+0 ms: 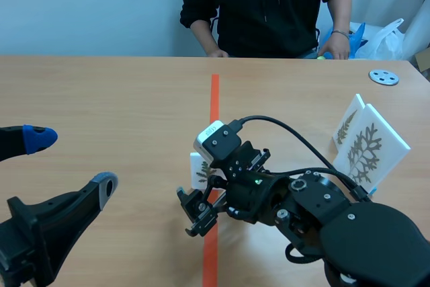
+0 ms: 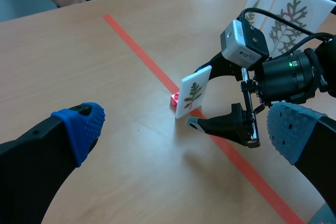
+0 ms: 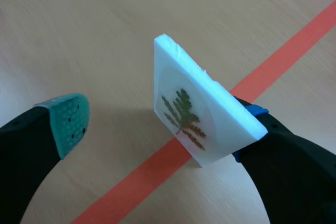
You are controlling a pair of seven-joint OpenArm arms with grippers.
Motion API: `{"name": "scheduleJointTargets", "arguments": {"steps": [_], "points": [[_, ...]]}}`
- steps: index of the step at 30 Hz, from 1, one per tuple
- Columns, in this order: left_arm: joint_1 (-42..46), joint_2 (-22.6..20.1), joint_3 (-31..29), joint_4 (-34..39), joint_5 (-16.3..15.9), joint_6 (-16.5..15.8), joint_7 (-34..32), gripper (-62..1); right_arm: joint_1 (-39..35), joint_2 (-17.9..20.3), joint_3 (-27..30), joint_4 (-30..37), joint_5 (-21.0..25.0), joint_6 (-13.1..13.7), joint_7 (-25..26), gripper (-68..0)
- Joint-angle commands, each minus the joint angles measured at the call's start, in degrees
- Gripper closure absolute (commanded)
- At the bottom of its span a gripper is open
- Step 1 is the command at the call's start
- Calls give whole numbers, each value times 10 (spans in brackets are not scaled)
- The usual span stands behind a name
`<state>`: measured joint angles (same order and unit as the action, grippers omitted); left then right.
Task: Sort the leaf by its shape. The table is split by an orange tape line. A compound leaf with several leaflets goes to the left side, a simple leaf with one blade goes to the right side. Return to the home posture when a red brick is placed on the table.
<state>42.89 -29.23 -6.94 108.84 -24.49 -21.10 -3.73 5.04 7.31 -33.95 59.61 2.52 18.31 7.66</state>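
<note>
A white card (image 3: 202, 111) printed with a green leaf of several leaflets stands tilted on the orange tape line (image 1: 214, 99). It sits between the fingers of my right gripper (image 3: 160, 116), which is open. The card's back leans on the blue-padded finger (image 3: 253, 112), and the green-padded finger (image 3: 67, 120) stays well apart from its face. In the left wrist view a small red piece (image 2: 174, 99) shows at the foot of the card (image 2: 192, 92). My left gripper (image 1: 70, 162) hangs open at the near left, holding nothing.
Two more white leaf cards (image 1: 368, 147) stand leaning at the right side. A metal disc (image 1: 383, 76) lies at the far right. A person (image 1: 269, 5) sits across the table with hands at its far edge.
</note>
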Motion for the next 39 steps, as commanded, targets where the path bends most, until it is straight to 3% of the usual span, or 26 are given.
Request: {"name": "scheduleJointTargets", "arguments": {"steps": [1,5,8,23,28,33,39], "points": [[1,-3,1,15,-4,-1,-12,-623,10,5,2,8,4,-6,9,-437],[1,-3,1,15,-4,-1,-12,-623,10,5,2,7,4,-12,11,-325],[1,-3,1,15,-4,-1,-12,-623,8,5,2,7,4,-21,10,-289],[1,-3,1,15,-4,-1,-12,-623,7,4,2,0,4,-40,11,-241],[1,-3,1,15,-4,-1,-13,-623,7,2,2,0,4,-40,8,-178],[1,-3,1,15,-4,-1,-13,-623,7,1,2,0,4,-40,3,-75],[1,-3,1,15,-4,-1,-14,-623,7,1,2,0,4,-40,12,-62]]}}
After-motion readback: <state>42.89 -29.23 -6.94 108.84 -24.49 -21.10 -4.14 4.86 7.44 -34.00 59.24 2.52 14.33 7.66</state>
